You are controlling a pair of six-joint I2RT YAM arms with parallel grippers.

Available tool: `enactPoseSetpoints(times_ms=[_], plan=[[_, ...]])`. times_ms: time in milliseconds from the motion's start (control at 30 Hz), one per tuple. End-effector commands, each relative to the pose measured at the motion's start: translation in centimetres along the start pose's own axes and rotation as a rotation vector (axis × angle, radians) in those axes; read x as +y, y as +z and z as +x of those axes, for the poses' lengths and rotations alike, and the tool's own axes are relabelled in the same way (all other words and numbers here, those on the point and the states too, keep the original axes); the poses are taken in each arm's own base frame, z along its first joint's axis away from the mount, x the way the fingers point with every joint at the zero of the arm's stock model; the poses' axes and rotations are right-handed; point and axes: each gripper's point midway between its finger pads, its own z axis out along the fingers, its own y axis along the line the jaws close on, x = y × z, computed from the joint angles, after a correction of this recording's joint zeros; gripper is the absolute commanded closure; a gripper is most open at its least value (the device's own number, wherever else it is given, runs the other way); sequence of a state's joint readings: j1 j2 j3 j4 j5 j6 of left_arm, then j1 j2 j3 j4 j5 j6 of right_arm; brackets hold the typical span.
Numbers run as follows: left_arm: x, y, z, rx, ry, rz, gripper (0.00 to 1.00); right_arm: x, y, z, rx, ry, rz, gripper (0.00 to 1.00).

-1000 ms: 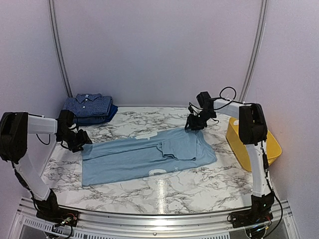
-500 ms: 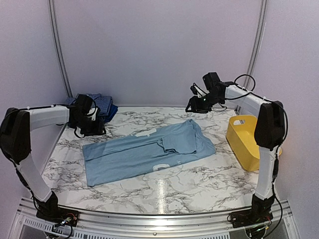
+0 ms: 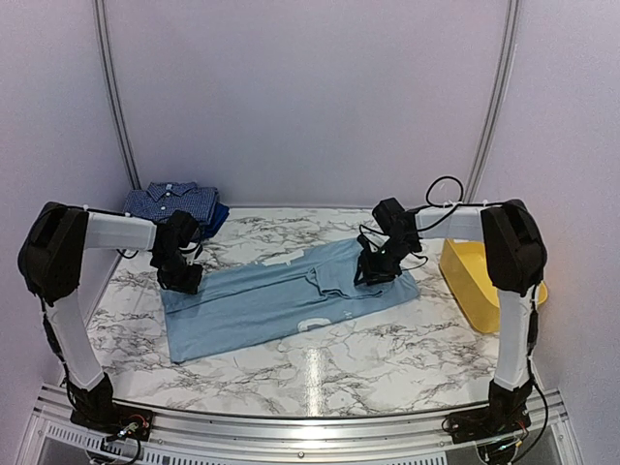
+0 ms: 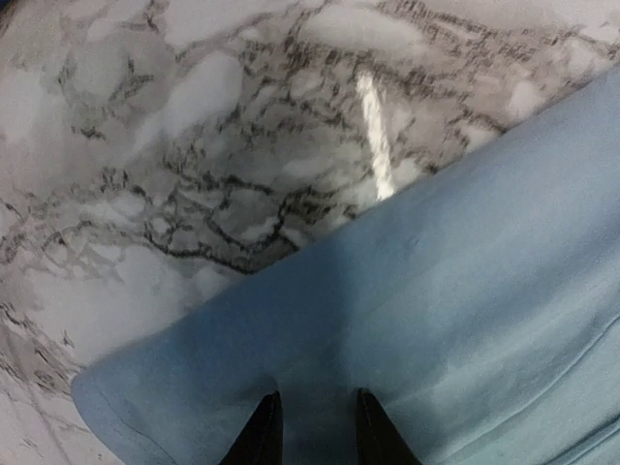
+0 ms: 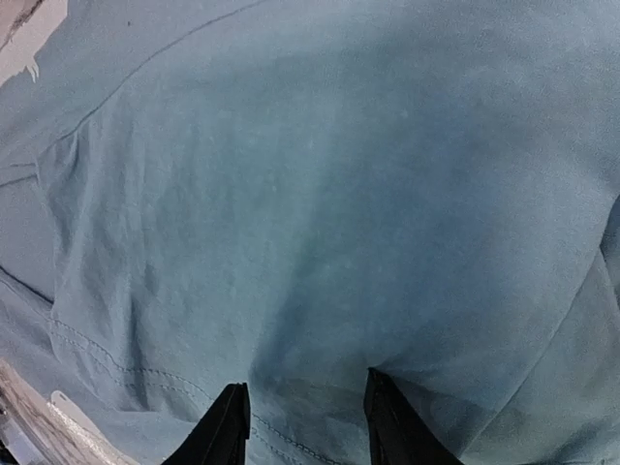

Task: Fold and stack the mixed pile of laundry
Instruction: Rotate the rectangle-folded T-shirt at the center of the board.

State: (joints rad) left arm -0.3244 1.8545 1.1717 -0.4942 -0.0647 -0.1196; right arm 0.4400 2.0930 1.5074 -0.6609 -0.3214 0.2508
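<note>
The light-blue T-shirt [image 3: 271, 298] lies flat on the marble table, folded lengthwise with a sleeve turned in. My left gripper [image 3: 185, 280] is down on its far left corner. In the left wrist view the gripper [image 4: 312, 402] is open, its tips pressing into the T-shirt [image 4: 465, 281]. My right gripper [image 3: 370, 272] is down on the shirt's right end. In the right wrist view the gripper [image 5: 305, 392] is open, with its tips on the T-shirt [image 5: 320, 174]. The navy checked shirt [image 3: 174, 203] lies folded at the back left on a dark-blue piece [image 3: 211, 223].
The yellow plastic tub [image 3: 477, 283] stands at the right edge, close to my right arm. Bare marble table [image 3: 320, 363] lies in front of the shirt. White walls close in the back and sides.
Both grippers moved onto the T-shirt, the left at its left corner and the right at its right end. The shirt has shifted slightly.
</note>
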Motion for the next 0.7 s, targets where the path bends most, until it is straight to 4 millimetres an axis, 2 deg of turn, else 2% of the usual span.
enactPoseSetpoints(times_ms=[0,67,167,233,267,300,333,367,467,500,567,667], plan=[[0.5,0.0,4.7,0.11,0.002,-0.052,0.75,-3.3,2.0,-2.2,-0.032,0.02,0.082,0.59],[-0.1,-0.1,6.5,0.141,-0.022,-0.028,0.76,-4.2,2.9,-3.5,-0.034,0.01,0.098,0.6],[-1.5,-0.3,9.5,0.192,-0.09,0.018,0.8,-4.7,4.2,-6.4,-0.057,-0.031,0.112,0.6],[-2.8,-0.6,11.6,0.229,-0.153,0.065,0.83,-4.5,4.8,-9.1,-0.087,-0.076,0.118,0.6],[-3.6,-0.9,12.5,0.241,-0.181,0.075,0.84,-3.8,4.4,-11.4,-0.127,-0.109,0.113,0.6],[-4.6,-1.3,13.4,0.249,-0.182,0.089,0.84,-3.8,5.0,-12.5,-0.138,-0.131,0.119,0.6],[-5.7,-1.6,14.1,0.252,-0.182,0.101,0.84,-3.1,4.2,-14.3,-0.176,-0.155,0.117,0.6],[-7.1,-2.2,14.9,0.263,-0.172,0.133,0.84,-2.8,4.4,-15.3,-0.193,-0.17,0.115,0.6],[-10.7,-4.3,16.7,0.266,-0.132,0.199,0.83,-1.9,2.0,-17.7,-0.271,-0.189,0.115,0.58],[-11.2,-5.1,16.9,0.261,-0.131,0.212,0.82,-1.7,0.8,-18.0,-0.292,-0.186,0.114,0.57],[-10.9,-6.4,16.4,0.225,-0.144,0.211,0.8,-0.9,-1.4,-18.1,-0.324,-0.187,0.109,0.56],[-9.5,-8.5,13.2,0.104,-0.129,0.16,0.74,0.5,-5.0,-17.5,-0.369,-0.189,0.09,0.53]])
